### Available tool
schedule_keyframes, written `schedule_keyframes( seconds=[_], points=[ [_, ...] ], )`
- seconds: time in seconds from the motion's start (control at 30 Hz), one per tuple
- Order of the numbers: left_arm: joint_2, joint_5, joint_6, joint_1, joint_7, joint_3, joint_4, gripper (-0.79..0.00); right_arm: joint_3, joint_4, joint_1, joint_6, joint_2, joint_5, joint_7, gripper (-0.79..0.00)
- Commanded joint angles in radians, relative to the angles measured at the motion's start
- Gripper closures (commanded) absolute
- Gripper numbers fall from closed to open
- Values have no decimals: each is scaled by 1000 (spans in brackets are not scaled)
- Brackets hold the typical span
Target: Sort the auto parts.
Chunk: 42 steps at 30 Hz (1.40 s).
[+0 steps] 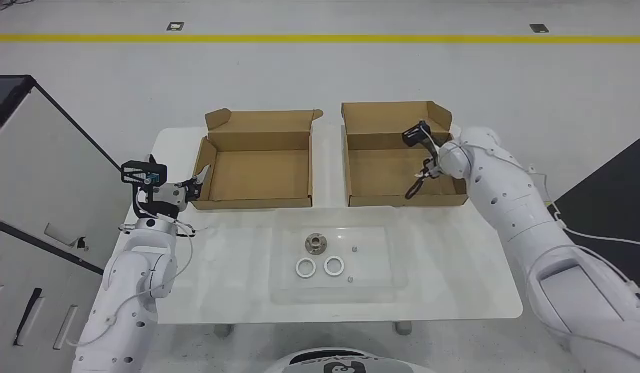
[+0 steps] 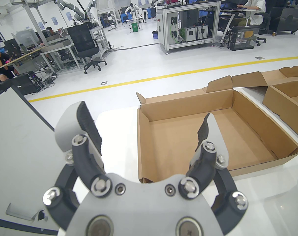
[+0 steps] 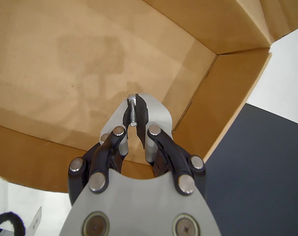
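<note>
First, check the top view. The clear tray (image 1: 372, 273) sits on the table (image 1: 230, 273) toward the robot's side and holds a metal hub (image 1: 316, 241), two white rings (image 1: 304, 267) and two small pieces (image 1: 353, 245) too small to identify. Behind it stand the left box (image 1: 255, 173) and the right box (image 1: 385, 168); you see no part on either floor. The left gripper (image 1: 195, 186) hangs just beside the left box's outer wall, and the right gripper (image 1: 420, 183) is over the right box, near its outer front corner.

Next, the left wrist view. The fingers (image 2: 86, 121) are spread wide with nothing between them.

Finally, the right wrist view. The pads are clenched on a threaded bolt (image 3: 133, 114), held above the box floor and not yet let go.

Judge progress as early: one bolt is close to delivery, and everything in the tray is left to sort.
</note>
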Motion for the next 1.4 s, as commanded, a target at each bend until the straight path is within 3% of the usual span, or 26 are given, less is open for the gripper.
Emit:
schedule_keyframes(
  seconds=[0.0, 0.17, 0.33, 0.43, 0.5, 0.57, 0.6, 0.97, 1.17, 1.37],
  points=[
    [0, 0, 0, 0, 0, 0, 0, -785, -1, 4, 0, 0, -2, 2, 2, 0],
    [0, 0, 0, 0, 0, 0, 0, -785, -2, 16, 0, -2, -6, 4, 2, 0],
    [0, 0, 0, 0, 0, 0, 0, -785, -3, 23, 0, 1, -10, -2, 6, -256],
    [0, 0, 0, 0, 0, 0, 0, -785, -3, 24, 0, 2, -12, -5, 4, -302],
    [0, 0, 0, 0, 0, 0, 0, -785, -2, 25, 0, 2, -13, -6, 1, -372],
    [0, 0, 0, 0, 0, 0, 0, -785, 1, 20, -2, 9, -14, -8, -3, -603],
    [0, 0, 0, 0, 0, 0, 0, -785, 4, 17, -3, 9, -14, -8, -8, -785],
    [0, 0, 0, 0, 0, 0, 0, -785, 92, -131, -28, -13, 17, -35, -20, -785],
    [0, 0, 0, 0, 0, 0, 0, -785, 205, -374, -92, -85, 58, -25, 47, -785],
    [0, 0, 0, 0, 0, 0, 0, -785, 313, -648, -191, -198, 91, 89, 156, -785]
  ],
)
